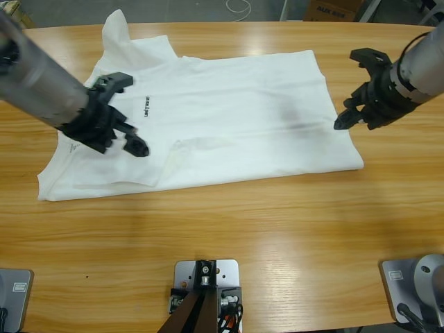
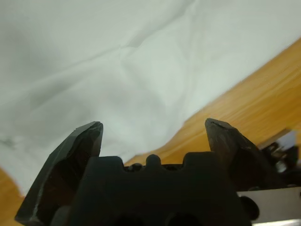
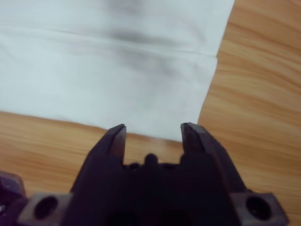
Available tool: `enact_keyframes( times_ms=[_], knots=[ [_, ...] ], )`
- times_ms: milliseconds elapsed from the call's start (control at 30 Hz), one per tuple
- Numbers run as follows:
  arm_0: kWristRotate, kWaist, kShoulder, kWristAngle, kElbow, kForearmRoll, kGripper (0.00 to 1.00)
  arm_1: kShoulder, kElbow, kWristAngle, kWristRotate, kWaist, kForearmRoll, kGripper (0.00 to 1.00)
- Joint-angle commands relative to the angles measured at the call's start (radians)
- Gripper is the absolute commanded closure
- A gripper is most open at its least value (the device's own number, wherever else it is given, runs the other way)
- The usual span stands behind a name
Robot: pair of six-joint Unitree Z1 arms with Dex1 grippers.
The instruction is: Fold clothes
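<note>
White T-shirt (image 1: 236, 118) lies spread across the wooden table (image 1: 229, 222), its collar end under the left gripper (image 1: 118, 125) and its hem end just beside the right gripper (image 1: 354, 104). One sleeve (image 1: 118, 31) sticks out past the left gripper toward the table's far edge, and a small dark-printed label (image 1: 148, 107) sits just beside that gripper's fingertips. The left gripper hangs over the cloth near the collar with its jaws apart and nothing between them; along its own view only wrinkled white fabric (image 2: 117, 70) fills the space ahead, with a strip of bare wood (image 2: 254, 94) off to one side. The right gripper hovers over bare wood at the shirt's hem, jaws likewise apart and holding nothing (its tips sit just short of the fabric's edge in the wrist view). Ahead of its jaws the shirt's hem corner (image 3: 207, 70) lies flat, a faint crease line (image 3: 117, 40) and a grey shadowy smudge running across the cloth beyond.
</note>
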Motion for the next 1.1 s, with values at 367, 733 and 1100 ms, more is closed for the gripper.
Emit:
enact_keyframes(
  times_ms=[367,733,1100],
  knots=[
    [-0.21,-0.155,0.277,-0.027,-0.044,-0.088,0.185,-0.036,0.067,-0.003,0.007,0.01,-0.023,0.438],
    [-0.21,-0.174,0.15,-0.017,-0.062,-0.087,0.184,-0.05,0.073,-0.009,0.009,0.01,-0.023,0.326],
    [-0.338,-0.174,0.047,0.079,0.067,0.013,0.234,-0.065,0.099,0.022,0.021,0.023,-0.043,0.516]
  ],
)
